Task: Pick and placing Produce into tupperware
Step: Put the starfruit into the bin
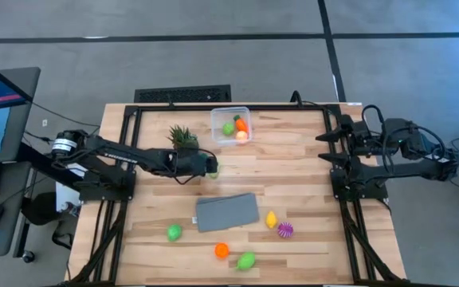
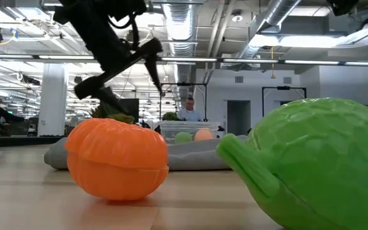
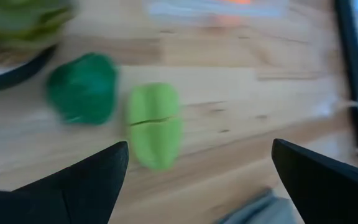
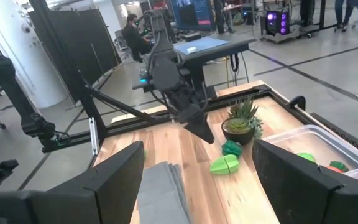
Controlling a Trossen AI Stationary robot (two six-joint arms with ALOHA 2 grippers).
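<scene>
Table (image 1: 293,159): pale wood planks, visible grain, matt to faintly satin finish. Orange produce (image 2: 117,158) and big green produce (image 2: 318,169) at low-view centre-left and right: smooth glossy moulded plastic with seam lines; tupperware (image 1: 231,125) at upper centre of high view: clear plastic, slight sheen. Grey cloth (image 1: 227,212) at lower centre: soft, matt fabric; left gripper (image 3: 197,180) fingers: dull black plastic-looking, matt.

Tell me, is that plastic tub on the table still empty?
No. From above, the clear tub already holds a green piece and an orange piece of toy produce.
</scene>
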